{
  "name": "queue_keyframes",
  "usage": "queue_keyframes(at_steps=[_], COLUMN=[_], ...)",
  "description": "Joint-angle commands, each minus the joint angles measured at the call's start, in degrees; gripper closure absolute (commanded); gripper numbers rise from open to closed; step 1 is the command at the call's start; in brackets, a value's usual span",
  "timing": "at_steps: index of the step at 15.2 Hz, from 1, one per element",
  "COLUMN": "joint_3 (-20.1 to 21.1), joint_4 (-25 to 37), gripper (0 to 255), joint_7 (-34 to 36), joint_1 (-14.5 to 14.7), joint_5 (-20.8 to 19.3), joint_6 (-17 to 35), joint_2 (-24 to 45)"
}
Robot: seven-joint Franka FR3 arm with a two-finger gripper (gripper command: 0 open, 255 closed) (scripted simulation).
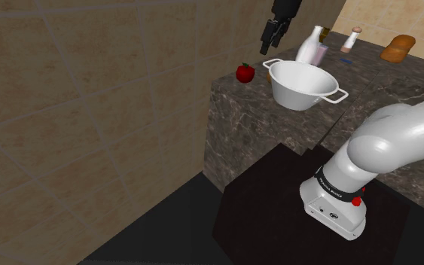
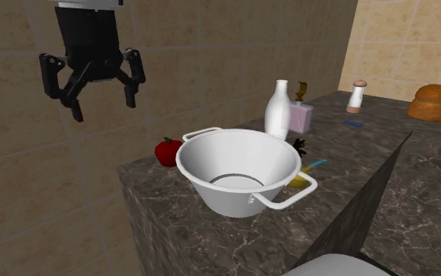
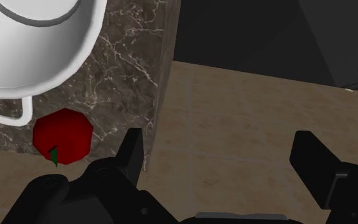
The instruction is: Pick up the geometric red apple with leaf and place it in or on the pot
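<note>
A dark stone desk (image 2: 179, 227) is set by a tiled wall. The red apple (image 2: 167, 151) is found at its very edge, just beside the white pot (image 2: 234, 200). The claw (image 2: 103, 110) is held spread, high above. If nudged, the apple could be knocked off the edge.

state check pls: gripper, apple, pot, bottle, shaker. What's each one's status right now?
Black two-finger gripper: open, empty, high above the counter.
Faceted red apple with green leaf: resting on the dark marble counter beside the pot, not held.
White two-handled pot: upright, empty.
Tall white bottle: upright.
White shaker with brown top: upright.
</note>
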Motion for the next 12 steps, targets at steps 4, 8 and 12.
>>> queue_keyframes(at_steps=[4, 8, 12], joint_3=[-3.9, -6.5, -8.6], joint_4=[5.1, 10.0, 16.2], gripper=[0, 0, 0], joint_7=[-5.4, -9.6, -13.9], joint_1=[-1.0, -1.8, -2.7], joint_5=[-0.1, 0.8, 2.7], joint_6=[4.4, 6.8, 8.3], joint_2=[10.5, 18.7, 27.4])
